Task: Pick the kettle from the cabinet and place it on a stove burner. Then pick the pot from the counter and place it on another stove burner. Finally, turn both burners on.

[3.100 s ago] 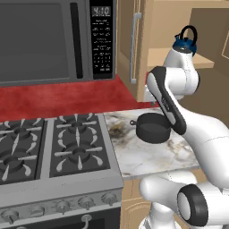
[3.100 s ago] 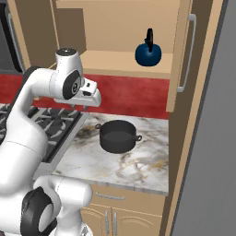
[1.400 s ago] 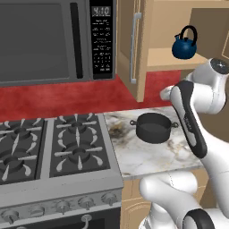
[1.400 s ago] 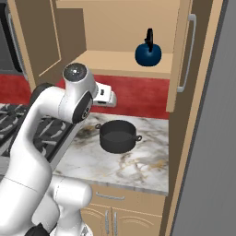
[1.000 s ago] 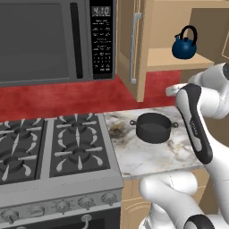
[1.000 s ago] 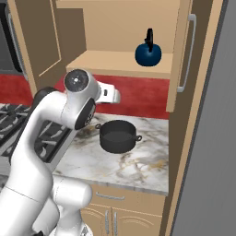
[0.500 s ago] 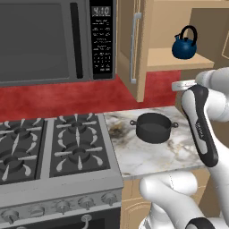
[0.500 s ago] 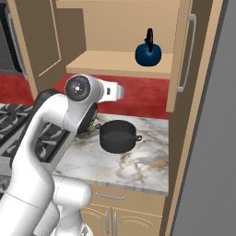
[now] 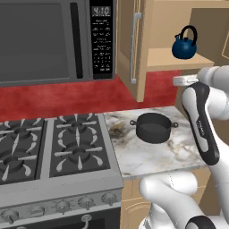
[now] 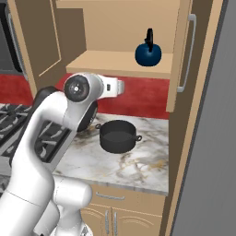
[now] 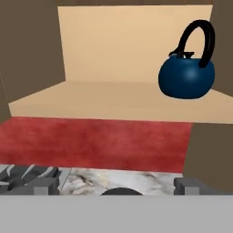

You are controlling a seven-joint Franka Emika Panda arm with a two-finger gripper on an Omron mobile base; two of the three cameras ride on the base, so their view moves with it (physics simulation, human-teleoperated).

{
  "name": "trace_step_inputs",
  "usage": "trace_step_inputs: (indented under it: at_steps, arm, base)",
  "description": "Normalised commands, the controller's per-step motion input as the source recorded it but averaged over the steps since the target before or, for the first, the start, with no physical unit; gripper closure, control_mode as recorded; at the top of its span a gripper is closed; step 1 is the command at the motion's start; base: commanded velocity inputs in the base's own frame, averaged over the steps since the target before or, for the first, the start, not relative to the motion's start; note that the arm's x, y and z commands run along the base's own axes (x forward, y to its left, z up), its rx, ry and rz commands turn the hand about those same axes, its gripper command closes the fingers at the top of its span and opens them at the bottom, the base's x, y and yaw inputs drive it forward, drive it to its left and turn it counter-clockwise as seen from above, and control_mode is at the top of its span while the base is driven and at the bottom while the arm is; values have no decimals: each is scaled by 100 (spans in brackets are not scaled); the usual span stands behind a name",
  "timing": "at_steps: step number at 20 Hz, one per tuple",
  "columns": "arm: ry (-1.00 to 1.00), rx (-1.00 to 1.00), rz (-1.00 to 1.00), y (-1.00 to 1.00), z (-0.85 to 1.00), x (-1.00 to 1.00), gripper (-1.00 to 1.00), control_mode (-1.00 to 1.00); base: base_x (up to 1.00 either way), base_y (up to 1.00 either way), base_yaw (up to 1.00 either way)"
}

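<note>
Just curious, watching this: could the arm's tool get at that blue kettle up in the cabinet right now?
Probably yes. The cabinet door stands open, the kettle sits alone on the bare shelf, and the open tool faces it with nothing between.

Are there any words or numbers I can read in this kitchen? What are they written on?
"4:10" or thereabouts: pale digits on the microwave clock display, too blurred to be sure of.
Rows of tiny white marks on the microwave's button panel: too small to read.
Nothing is written on the kettle, the pot or the cabinet.
</note>
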Motion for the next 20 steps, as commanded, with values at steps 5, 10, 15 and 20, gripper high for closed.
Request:
trace_step_inputs:
  at_steps: [5, 10, 15, 20]
  arm:
    - [3, 0, 0, 0, 3, 14, -100, -100]
    - [1, 0, 0, -3, 16, 4, -100, -100]
    - [-6, 0, 0, -14, 23, 0, -100, -100]
    - [-5, 0, 0, -22, 20, 0, -100, -100]
  base:
    - [0, 0, 0]
    - [0, 0, 0]
    - [0, 0, 0]
    - [0, 0, 0]
